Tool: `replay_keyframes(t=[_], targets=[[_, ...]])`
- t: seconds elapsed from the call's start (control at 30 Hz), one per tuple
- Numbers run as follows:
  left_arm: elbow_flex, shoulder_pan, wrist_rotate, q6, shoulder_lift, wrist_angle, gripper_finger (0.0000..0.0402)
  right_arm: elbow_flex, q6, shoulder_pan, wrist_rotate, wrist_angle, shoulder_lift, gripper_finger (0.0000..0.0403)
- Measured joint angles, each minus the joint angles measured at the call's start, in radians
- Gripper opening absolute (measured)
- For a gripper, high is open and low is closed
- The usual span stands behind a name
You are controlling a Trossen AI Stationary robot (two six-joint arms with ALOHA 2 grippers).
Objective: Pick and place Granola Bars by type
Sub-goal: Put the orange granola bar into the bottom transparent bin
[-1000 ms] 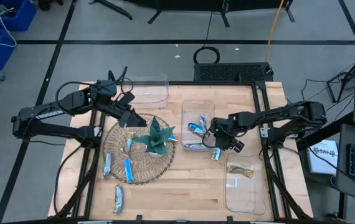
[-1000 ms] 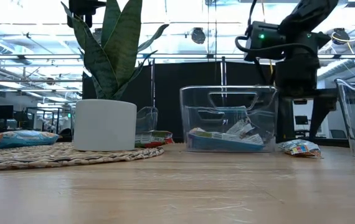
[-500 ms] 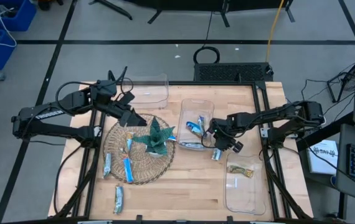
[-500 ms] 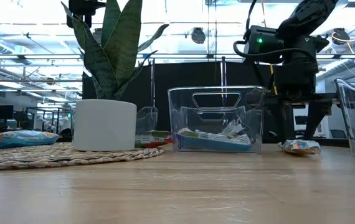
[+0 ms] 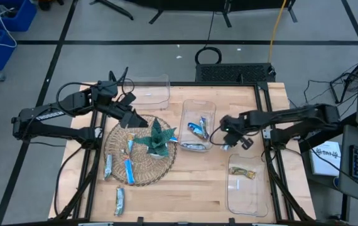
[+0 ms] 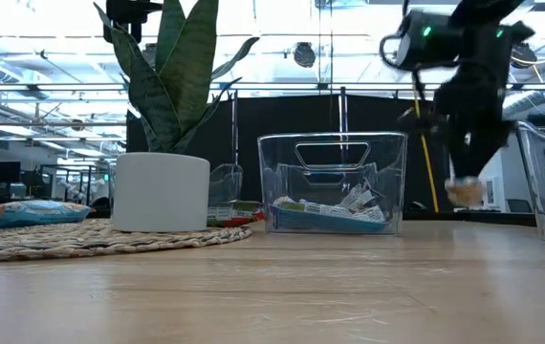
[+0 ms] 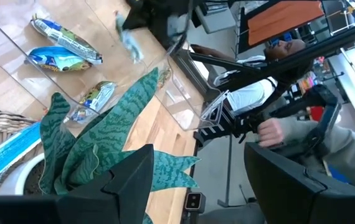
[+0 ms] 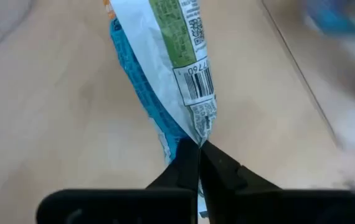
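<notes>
My right gripper (image 5: 227, 137) (image 8: 198, 152) is shut on a blue, white and green wrapped granola bar (image 8: 165, 56), which hangs above the table just right of the middle clear bin (image 5: 199, 108). The bar also shows in the low view (image 6: 464, 191). That bin holds several blue bars (image 5: 197, 129). The right clear bin (image 5: 246, 199) holds one greenish-gold bar (image 5: 242, 172). My left gripper (image 5: 132, 119) (image 7: 208, 186) is open and empty above the woven mat (image 5: 117, 141), beside the teal plant (image 5: 157, 139). More blue bars (image 5: 129, 169) lie on the mat. My right gripper pinches the bar's crimped end seam (image 8: 201, 127) between its two fingertips. The fingers come from above, pointing down. The bar hangs lengthwise below them, lifted clear of the table.
An empty clear bin (image 5: 148, 88) stands at the far edge. One blue bar (image 5: 119, 200) lies on the bare wood near the front left. The plant's white pot (image 6: 162, 191) stands on the mat. A seated person (image 7: 302, 134) shows beyond the table.
My right gripper has risen, taking the bar off the table to the right of the middle bin; the bar now hangs clear below the fingers. Before that, the middle bin slid a little toward the table's left.
</notes>
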Motion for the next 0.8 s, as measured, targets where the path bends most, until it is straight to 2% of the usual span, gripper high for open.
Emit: replay_keyframes(t=[0.17,0.37,0.47,0.6,0.8], targets=[[0.000,0.001,0.001,0.002,0.000,0.001,0.0253,0.178,0.313,0.073,0.096,-0.274,-0.131,0.0000],[0.000,0.001,-0.001,-0.005,-0.001,-0.002,0.0253,0.453,0.834,0.267,0.070,-0.575,-0.154,0.0000],[0.000,-0.017,-0.006,0.000,-0.016,-0.066,0.0253,0.520,1.040,0.393,0.015,-0.613,-0.152,0.0000],[0.000,-0.060,-0.046,-0.018,-0.044,-0.291,0.0253,0.520,1.291,0.577,-0.034,-0.625,-0.144,0.0000],[0.000,-0.121,-0.186,-0.196,-0.088,-0.537,0.0253,0.476,1.513,0.788,-0.043,-0.554,-0.084,0.0000]])
